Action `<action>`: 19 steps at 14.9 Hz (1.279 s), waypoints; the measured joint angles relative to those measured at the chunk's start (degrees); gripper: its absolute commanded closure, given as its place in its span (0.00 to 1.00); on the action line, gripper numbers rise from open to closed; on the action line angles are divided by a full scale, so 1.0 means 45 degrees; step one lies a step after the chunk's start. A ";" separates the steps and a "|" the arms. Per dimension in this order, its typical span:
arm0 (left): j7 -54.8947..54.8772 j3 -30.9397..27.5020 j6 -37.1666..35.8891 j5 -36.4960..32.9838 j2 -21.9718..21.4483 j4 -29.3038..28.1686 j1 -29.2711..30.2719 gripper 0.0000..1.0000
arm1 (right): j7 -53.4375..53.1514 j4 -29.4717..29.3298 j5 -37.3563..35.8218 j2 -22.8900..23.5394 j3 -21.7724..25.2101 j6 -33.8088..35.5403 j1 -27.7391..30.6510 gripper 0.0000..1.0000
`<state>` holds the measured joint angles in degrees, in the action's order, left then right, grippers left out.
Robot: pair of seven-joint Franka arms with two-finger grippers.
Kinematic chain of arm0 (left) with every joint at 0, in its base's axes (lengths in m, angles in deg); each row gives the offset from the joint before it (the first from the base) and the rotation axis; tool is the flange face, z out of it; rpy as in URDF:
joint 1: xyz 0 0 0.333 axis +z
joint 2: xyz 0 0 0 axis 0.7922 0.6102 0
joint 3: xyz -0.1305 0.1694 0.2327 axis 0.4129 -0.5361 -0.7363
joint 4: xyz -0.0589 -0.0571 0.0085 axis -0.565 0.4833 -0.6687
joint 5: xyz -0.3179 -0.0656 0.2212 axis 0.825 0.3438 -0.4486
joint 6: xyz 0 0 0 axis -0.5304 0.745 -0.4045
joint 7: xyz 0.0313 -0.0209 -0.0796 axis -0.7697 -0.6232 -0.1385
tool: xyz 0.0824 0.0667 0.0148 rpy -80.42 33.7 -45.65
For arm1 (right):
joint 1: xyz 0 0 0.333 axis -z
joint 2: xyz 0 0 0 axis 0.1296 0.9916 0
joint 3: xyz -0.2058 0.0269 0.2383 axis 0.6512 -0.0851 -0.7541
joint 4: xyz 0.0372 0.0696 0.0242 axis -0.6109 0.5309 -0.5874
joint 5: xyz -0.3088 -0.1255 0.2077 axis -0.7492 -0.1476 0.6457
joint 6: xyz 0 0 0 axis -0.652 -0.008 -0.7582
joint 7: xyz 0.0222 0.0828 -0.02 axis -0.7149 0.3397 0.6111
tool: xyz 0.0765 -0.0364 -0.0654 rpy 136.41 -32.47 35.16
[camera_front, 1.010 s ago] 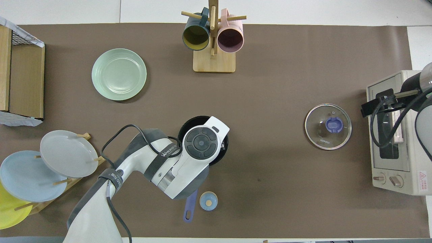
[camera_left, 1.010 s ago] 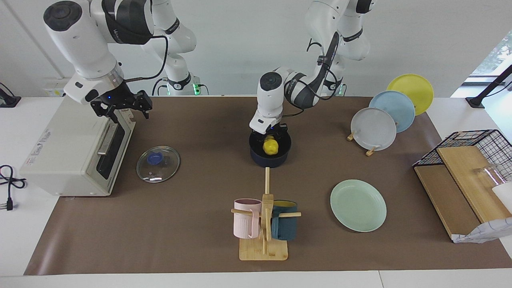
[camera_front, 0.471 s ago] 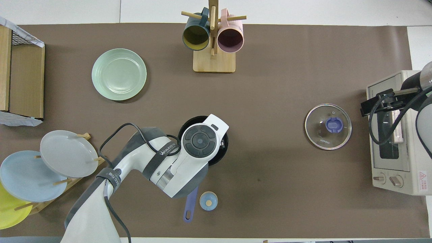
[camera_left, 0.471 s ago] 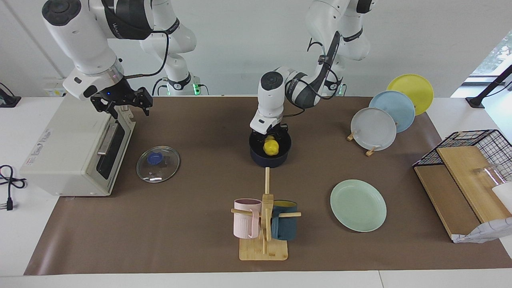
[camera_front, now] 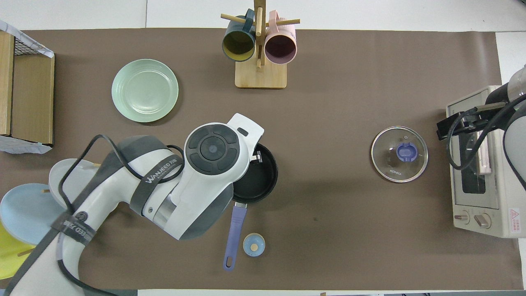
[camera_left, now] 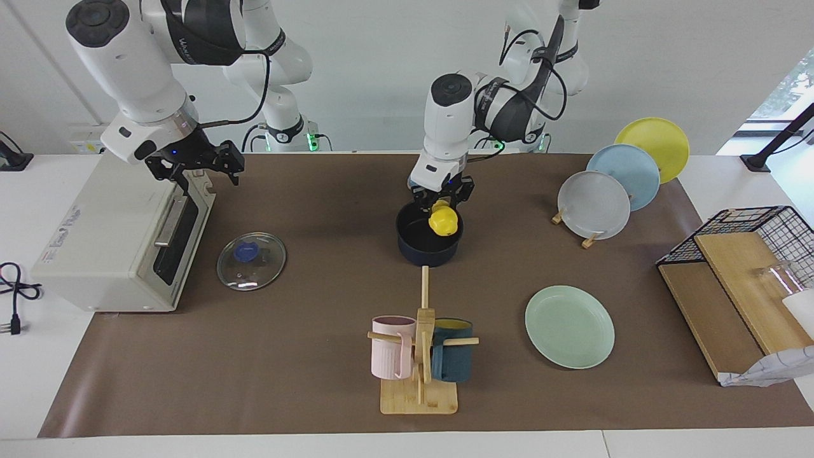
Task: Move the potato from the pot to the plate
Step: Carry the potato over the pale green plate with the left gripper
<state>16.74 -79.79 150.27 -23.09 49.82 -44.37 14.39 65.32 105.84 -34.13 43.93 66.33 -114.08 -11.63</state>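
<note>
From the pot (camera_left: 427, 245), we see bare mat toward the plate (camera_left: 570, 326) at four o'clock; mug rack (camera_left: 420, 356) blocks six.

Down at the right arm's end sits a white toaster oven (camera_left: 117, 238), and just beside it a glass lid (camera_left: 251, 261) with a blue knob lies flat on the brown mat (camera_left: 286, 375). Mid-table, a wooden mug tree (camera_left: 420, 356) carries a pink mug (camera_left: 391, 346) and a dark blue mug (camera_left: 453, 357). Toward the left arm's end a rack props up grey (camera_left: 593, 205), light blue (camera_left: 626, 175) and yellow (camera_left: 655, 143) plates, near a wire basket (camera_left: 757, 229) with wooden boards (camera_left: 712, 318)
</note>
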 measured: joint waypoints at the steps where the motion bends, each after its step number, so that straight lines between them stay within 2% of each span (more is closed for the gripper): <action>1: -0.0227 -0.0010 -0.0293 0.0001 -0.0087 0.0365 0.0381 1.00 | -0.0009 0.0001 0.0000 -0.0004 -0.0002 0.0019 0.0006 0.00; 5: -0.3558 -0.0084 -0.0583 0.0293 0.0008 0.1553 0.2702 1.00 | -0.0020 -0.0037 -0.0051 -0.0013 0.0097 -0.0239 0.0059 0.00; 9: -0.7156 -0.0118 0.0139 0.0541 0.0630 0.1761 0.4767 1.00 | -0.0024 -0.0064 -0.0036 -0.0136 0.0175 -0.0056 0.0409 0.00; 14: -0.9634 -0.0112 0.2820 0.0549 0.2783 0.1739 0.6094 1.00 | -0.0328 -0.0070 -0.0017 -0.0459 0.0079 0.0154 0.0459 0.00; 17: -1.0124 -0.0097 0.4272 0.0549 0.3976 0.1683 0.6513 1.00 | -0.0363 -0.0069 -0.0012 -0.0467 0.0066 0.0154 0.0457 0.00; 19: -1.0171 -0.0063 0.4674 0.0549 0.4374 0.1606 0.6519 1.00 | -0.0370 -0.0069 -0.0012 -0.0467 0.0072 0.0154 0.0459 0.00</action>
<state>-29.03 -80.08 171.31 -20.62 69.51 -37.14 43.73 63.66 105.53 -34.18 41.83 66.65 -113.38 -9.57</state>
